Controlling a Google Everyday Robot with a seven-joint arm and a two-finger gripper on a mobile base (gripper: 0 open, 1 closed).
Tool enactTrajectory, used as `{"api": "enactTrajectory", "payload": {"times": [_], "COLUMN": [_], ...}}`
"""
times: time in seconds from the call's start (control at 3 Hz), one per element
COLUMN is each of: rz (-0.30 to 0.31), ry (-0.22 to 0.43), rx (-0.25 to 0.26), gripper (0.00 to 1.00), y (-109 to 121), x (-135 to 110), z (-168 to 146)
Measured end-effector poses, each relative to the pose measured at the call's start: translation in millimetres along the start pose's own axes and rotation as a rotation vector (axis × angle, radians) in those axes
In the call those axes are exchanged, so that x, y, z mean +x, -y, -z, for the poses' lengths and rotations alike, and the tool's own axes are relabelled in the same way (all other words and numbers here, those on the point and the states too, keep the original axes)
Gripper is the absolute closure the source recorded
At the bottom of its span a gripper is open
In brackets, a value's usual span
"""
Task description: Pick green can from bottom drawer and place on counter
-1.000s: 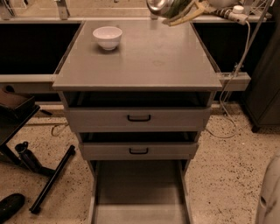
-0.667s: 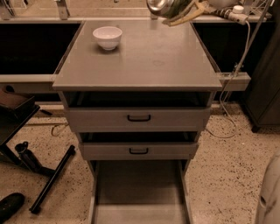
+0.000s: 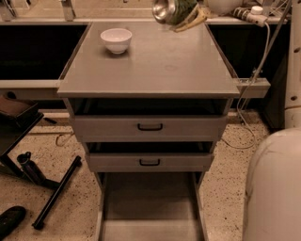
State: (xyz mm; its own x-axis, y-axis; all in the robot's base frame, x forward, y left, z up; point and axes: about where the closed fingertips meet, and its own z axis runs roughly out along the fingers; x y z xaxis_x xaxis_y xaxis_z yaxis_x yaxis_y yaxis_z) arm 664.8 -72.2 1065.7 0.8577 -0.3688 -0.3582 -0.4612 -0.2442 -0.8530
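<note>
Top centre: gripper [image 3: 186, 14], at the upper edge of the view, above the far edge of the counter [image 3: 155, 70]. Closed on the green can [image 3: 171, 8], with one yellowish finger [image 3: 192, 20] curved under the can's side and the other finger out of sight. Green can held clear of the surface and tilted, silver round end turned left and toward the front, green wall partly cut off by the frame edge.

Far left of the counter: white bowl [image 3: 116, 40], upright, well apart from the green can.

Directly below the counter: top drawer [image 3: 150, 127], grey, with a black handle [image 3: 150, 126] at mid-front and a dark gap above its front panel. Beneath that: middle drawer [image 3: 150, 162], grey and a little narrower in view, with the same kind of black handle and a similar dark gap above.

Lowest: bottom drawer [image 3: 150, 207], pulled out farthest toward the viewer. Flat grey floor and thin side walls visible, near end cut off by the lower frame edge.

Right side: pale cable [image 3: 241, 123], hanging past the counter's right front corner down to the speckled floor [image 3: 75, 207].

Lower right: white rounded body [image 3: 275, 188], close to the camera, covering part of the speckled floor.

Lower left: black bar [image 3: 56, 193], lying diagonally on the speckled floor, with other dark items just beside it, too dim to identify.
</note>
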Motion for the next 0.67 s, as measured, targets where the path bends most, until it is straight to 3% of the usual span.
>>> {"api": "enactTrajectory", "payload": {"times": [0.33,0.67], "rz": [-0.048,-0.089], "ry": [-0.073,-0.091], "rx": [-0.079,-0.15], "gripper": [1.0,1.0], "y": [-23,-46], "x": [41,58], "z": [-24,-39]}}
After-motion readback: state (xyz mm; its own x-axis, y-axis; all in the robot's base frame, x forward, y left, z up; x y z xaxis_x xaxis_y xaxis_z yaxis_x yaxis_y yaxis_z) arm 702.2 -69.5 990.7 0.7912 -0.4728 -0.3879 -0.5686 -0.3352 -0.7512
